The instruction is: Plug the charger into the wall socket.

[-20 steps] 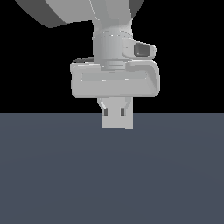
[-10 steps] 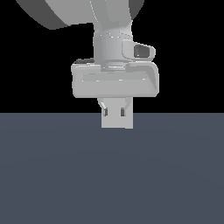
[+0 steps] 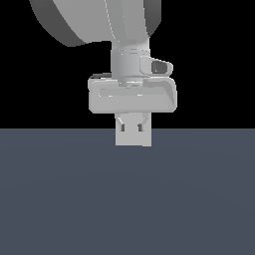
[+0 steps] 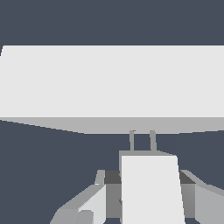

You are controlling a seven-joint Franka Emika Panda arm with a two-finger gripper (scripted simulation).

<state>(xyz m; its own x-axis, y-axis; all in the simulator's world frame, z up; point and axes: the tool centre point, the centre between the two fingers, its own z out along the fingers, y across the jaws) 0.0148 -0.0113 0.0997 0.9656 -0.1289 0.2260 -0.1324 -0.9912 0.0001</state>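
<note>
In the wrist view my gripper (image 4: 149, 199) is shut on the charger (image 4: 151, 188), a light-grey oblong block held between the two fingers (image 4: 92, 203). Its thin prongs (image 4: 131, 141) point at the wall socket (image 4: 112, 81), a wide pale block, and their tips meet its shaded face. A tiny yellowish speck shows at one prong tip. In the exterior view the gripper (image 3: 133, 124) hangs down with a pale square block (image 3: 133, 138) over its fingertips; I take it for the socket. The charger is hidden there.
A flat dark blue-grey floor (image 3: 127, 199) spreads under the gripper and the socket. The arm's big upper link (image 3: 94, 20) fills the top of the exterior view. The background is black.
In the exterior view the hand looks a little smaller and has shifted slightly, and the upper link has swung. The pale block has stayed in place.
</note>
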